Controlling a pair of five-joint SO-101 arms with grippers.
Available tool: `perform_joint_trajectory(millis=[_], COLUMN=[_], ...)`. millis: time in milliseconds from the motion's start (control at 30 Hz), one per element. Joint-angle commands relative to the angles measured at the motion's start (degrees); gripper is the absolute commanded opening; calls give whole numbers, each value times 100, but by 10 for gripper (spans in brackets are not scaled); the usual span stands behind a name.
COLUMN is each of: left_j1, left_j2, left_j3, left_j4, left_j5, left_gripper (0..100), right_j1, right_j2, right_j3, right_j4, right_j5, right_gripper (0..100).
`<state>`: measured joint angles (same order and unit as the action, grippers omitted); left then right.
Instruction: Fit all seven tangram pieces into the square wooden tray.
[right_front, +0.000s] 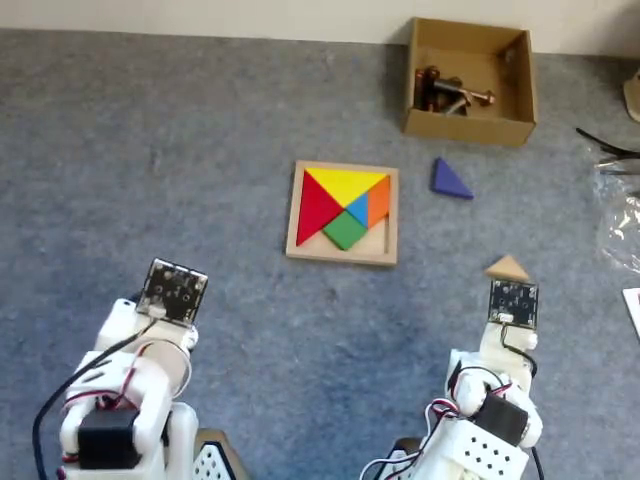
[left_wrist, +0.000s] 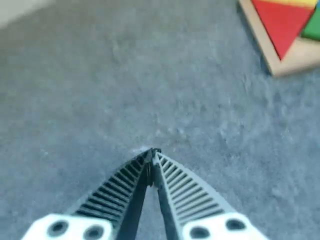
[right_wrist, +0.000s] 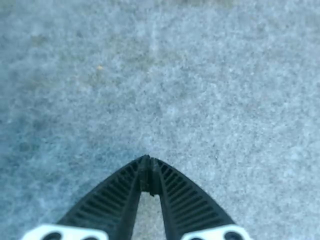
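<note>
Fabric of a grey, carpet-like weave covers the worktop (right_front: 150, 150). Near its middle lies the square wooden tray (right_front: 292, 215), partly filled. A large yellow triangle (right_front: 347, 184) sits along the far edge and a large red triangle (right_front: 318, 208) along the left. A small blue triangle (right_front: 357, 211) and an orange piece (right_front: 379, 203) lie to the right, and a green square (right_front: 345, 231) sits at the near middle. Bare wood shows in the tray's near corners.

Two pieces lie outside on the worktop: an indigo triangle (right_front: 450, 180) just right of the tray, and a pale tan triangle (right_front: 508, 268) nearer the right arm (directly ahead of its wrist).

The left claw (left_wrist: 152, 154) hangs over bare fabric, its ribbed black fingers pressed together at the tips and pinching nothing; the tray's corner and the red triangle show ahead of it. The right claw (right_wrist: 149, 165) is likewise pressed together above the fabric.

An open brown cardboard box (right_front: 465, 128) holding small metal parts stands beyond the tray.
</note>
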<state>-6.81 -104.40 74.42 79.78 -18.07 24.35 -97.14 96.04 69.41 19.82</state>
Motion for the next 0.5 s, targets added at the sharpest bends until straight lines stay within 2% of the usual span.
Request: perform_joint_trajectory(millis=[0, 467], left_j1=[-180, -233], left_j2=[22, 22], left_j3=[426, 2114], left_j4=[-352, -1178], left_j5=[-26, -26], left_gripper=[6, 5], right_j1=[84, 84], right_j2=[-84, -84], right_j3=[664, 664], right_j4=[-101, -101], right_j5=[-9, -9], right_gripper=[5, 5])
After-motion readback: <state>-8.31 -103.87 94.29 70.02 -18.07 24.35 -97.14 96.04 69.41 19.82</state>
